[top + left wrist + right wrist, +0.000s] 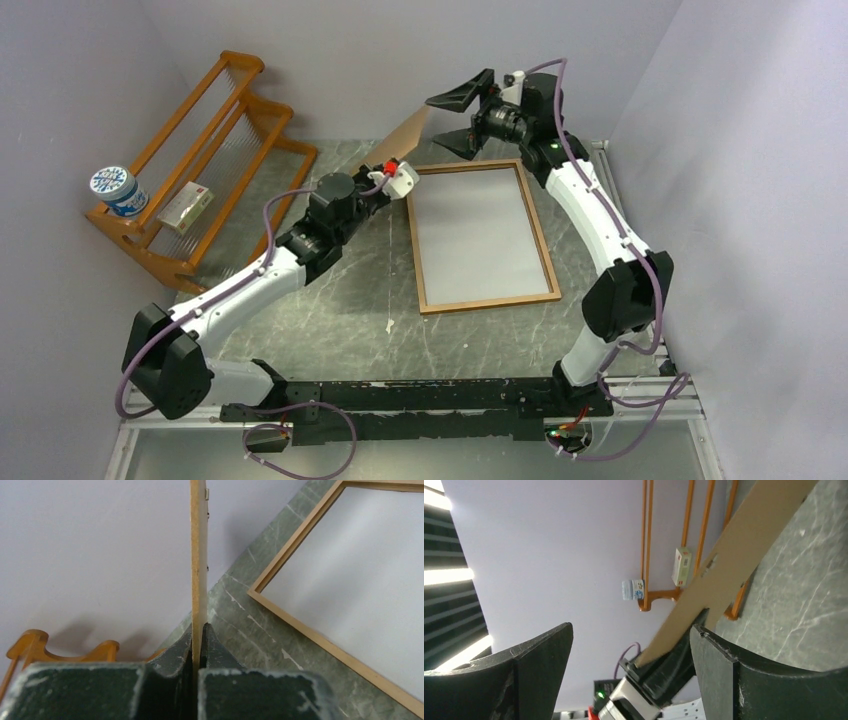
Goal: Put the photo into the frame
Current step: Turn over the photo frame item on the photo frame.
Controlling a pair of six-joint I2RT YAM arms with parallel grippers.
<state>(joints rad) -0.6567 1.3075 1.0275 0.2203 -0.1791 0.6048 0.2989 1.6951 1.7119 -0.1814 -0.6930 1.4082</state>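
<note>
The left wrist view shows the left pincer [198,630] clenched on the thin brown board [198,555], which stands upright and edge-on. The overhead view places the right pincer [462,120] at 12 o'clock, released, its jaws wide, near the board's upper end. The thin wooden frame [490,303] lies flat on the grey marbled worktop [350,300], toward 3 o'clock of centre, with bare stone along its near and left edges. A pale blank sheet [480,235] fills it; whether it carries a picture cannot be told. An orange slatted rack [200,160] stands at 10 o'clock.

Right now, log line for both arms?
left gripper: shut on backing board | right gripper: open, empty | frame: flat on table
</note>
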